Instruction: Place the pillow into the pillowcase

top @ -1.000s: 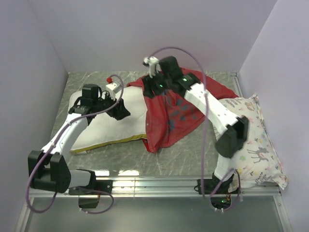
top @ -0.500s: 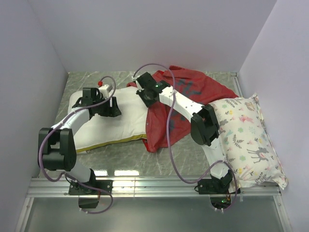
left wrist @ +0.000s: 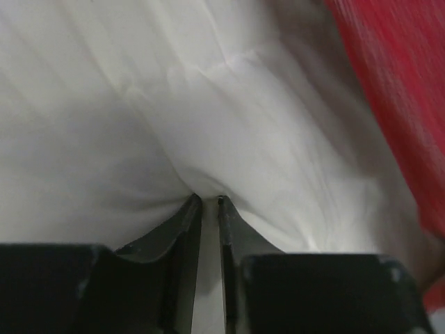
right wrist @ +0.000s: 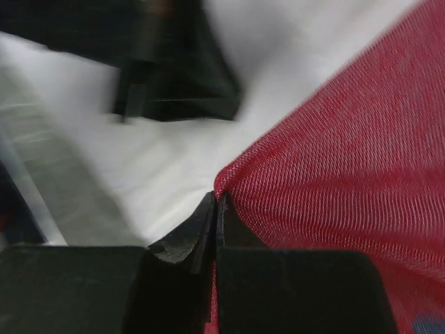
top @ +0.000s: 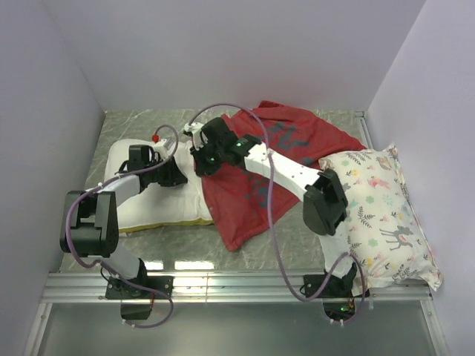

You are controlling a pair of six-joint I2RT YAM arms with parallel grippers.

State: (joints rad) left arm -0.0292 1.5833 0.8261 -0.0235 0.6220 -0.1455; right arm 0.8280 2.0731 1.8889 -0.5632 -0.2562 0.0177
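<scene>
As both just closed, left end effector (left wrist: 208, 200) pinches the pillow (left wrist: 139, 104), right end effector (right wrist: 214, 198) clamps the pillowcase (right wrist: 348, 174) edge; insertion looks ready.

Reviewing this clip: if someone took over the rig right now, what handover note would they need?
Left gripper: closed on a pinch of the pillow, near its right end.
Right gripper: shut on an edge of the pillowcase, close beside the left gripper.
Layout: the pillow lies on the left of the table. The pillowcase is spread across the middle, its left edge lying over the pillow's right end. A floral pillow sits at the right.
Done: both grips are taken. Whether the pillow's end is inside the opening cannot be told.
Left: most of the pillow is bare; draw the case over it.
</scene>
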